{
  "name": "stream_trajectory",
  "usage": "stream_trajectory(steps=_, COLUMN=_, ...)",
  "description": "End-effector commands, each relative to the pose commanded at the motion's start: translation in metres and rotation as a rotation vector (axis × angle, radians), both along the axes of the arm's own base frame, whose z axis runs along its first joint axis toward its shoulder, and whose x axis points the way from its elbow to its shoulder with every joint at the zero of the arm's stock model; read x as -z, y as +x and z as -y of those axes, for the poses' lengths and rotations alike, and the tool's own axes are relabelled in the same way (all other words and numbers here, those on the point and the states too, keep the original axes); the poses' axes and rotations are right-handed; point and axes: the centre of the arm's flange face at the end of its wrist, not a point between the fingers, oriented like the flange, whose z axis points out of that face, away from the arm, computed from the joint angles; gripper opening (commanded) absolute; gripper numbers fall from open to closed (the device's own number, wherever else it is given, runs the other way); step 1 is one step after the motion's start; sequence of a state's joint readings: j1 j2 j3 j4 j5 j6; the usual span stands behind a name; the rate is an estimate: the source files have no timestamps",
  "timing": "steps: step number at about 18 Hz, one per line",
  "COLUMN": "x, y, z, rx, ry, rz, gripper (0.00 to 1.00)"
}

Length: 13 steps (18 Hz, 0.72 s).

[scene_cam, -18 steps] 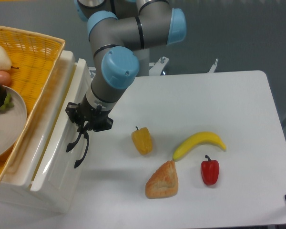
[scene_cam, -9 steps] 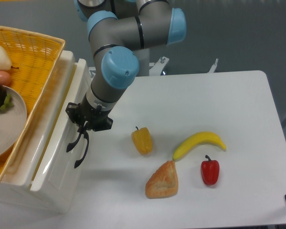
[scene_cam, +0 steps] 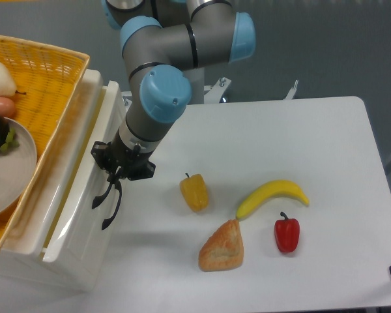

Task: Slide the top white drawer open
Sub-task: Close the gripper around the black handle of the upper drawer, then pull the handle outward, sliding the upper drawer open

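White rectangular worktop (scene_cam: 280,137) carries everything. Glossy cream-white plastic top drawer (scene_cam: 78,195) at left edge of worktop, its plain white front facing right. Yellow wicker basket (scene_cam: 42,85) sits on top of the cabinet, grey plate (scene_cam: 16,169) inside. Grey and blue robot arm (scene_cam: 163,72) reaches down to the drawer front; black tool (scene_cam: 117,175) with curved fingers sits at it, nearly closed, grip partly hidden. On worktop: yellow banana (scene_cam: 272,196), bread wedge (scene_cam: 223,246), yellow pepper (scene_cam: 194,192), red pepper (scene_cam: 287,233).
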<state>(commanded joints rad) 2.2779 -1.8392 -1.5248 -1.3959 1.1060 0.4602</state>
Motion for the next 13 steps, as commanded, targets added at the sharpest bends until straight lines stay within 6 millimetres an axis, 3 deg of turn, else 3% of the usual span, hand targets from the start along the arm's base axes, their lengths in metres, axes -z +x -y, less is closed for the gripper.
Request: stream_trajectory(steps=13, x=0.001, y=-0.04, z=0.018, rx=-0.059, ry=0.006, rz=-0.007, gripper=0.13)
